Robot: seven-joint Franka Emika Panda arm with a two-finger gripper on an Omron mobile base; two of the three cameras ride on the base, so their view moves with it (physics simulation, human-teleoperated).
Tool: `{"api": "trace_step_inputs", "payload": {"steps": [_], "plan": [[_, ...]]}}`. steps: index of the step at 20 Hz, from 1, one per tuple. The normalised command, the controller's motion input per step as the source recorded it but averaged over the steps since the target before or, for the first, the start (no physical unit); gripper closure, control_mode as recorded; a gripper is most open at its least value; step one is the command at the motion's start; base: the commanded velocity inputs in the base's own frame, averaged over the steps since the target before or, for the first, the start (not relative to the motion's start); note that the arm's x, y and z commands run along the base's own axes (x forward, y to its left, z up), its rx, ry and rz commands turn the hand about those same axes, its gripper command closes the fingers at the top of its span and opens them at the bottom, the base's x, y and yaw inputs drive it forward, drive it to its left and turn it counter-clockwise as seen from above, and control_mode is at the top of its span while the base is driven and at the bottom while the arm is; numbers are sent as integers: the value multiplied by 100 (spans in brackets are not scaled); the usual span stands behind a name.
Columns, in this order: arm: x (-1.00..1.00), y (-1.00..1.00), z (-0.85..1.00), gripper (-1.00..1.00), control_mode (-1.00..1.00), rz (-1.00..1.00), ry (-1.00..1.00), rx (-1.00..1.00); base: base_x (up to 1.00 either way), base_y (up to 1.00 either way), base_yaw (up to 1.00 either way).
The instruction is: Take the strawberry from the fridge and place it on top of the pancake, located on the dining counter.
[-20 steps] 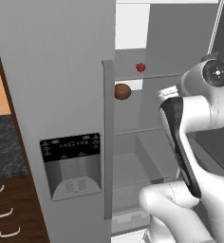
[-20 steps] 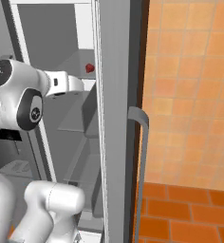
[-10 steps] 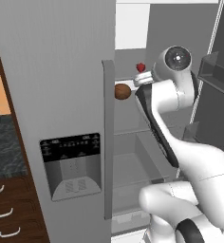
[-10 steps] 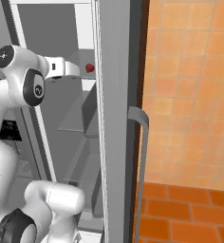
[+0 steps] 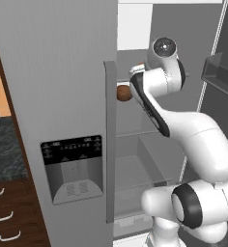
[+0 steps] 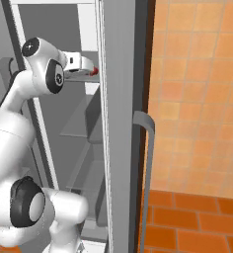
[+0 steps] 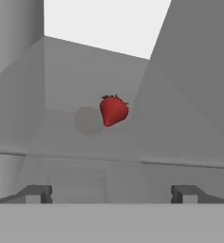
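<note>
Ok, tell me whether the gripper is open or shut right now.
Open. In the hand view the gripper has its two dark fingertips wide apart, nothing between them, and the strawberry sits ahead on the fridge shelf.

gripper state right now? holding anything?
Gripper: open, holding nothing; the strawberry sits ahead of the fingertips on the fridge shelf, not yet between them.
</note>
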Motion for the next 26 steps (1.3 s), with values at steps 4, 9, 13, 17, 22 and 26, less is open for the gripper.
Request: {"api": "trace_step_inputs", "payload": {"steps": [4,9,13,17,22,26], "plan": [[71,-19,-1,-100,-100,0,6,0,0,0,0],[49,-10,-17,-100,-100,0,0,0,0,0,0],[50,0,-18,-100,-100,0,0,0,0,0,0],[55,0,-15,-100,-100,0,0,0,0,0,0],[45,0,-11,-100,-100,0,0,0,0,0,0],[0,-18,-1,-100,-100,0,0,0,0,0,0]]}}
